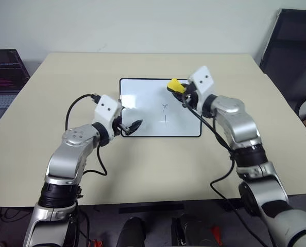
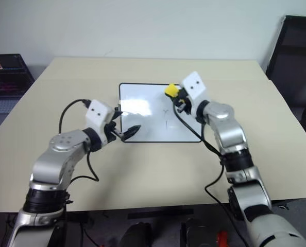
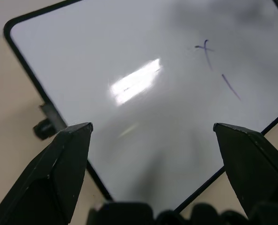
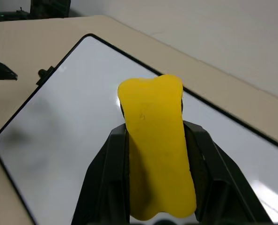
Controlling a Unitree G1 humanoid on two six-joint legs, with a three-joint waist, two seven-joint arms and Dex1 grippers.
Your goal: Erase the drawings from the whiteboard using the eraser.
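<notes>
The whiteboard (image 1: 142, 98) lies flat in the middle of the table. On its right half are the drawings, a thin "x" (image 1: 165, 107) with a short stroke (image 1: 165, 119) below it. The left wrist view also shows the x (image 3: 204, 47) and the stroke (image 3: 231, 87). My right gripper (image 1: 180, 90) is shut on the yellow eraser (image 1: 174, 85), which sticks out past the fingers (image 4: 110, 159) over the board's far right part, beyond the x. My left gripper (image 3: 153, 127) stands open and empty over the board's near left corner (image 1: 134, 127).
A small black knob (image 3: 44, 127) juts from the board's left edge. The beige table (image 1: 142, 164) has bare room on all sides of the board. A laptop (image 1: 3, 77) sits off the table's left side and a dark chair (image 1: 292, 46) stands at the right.
</notes>
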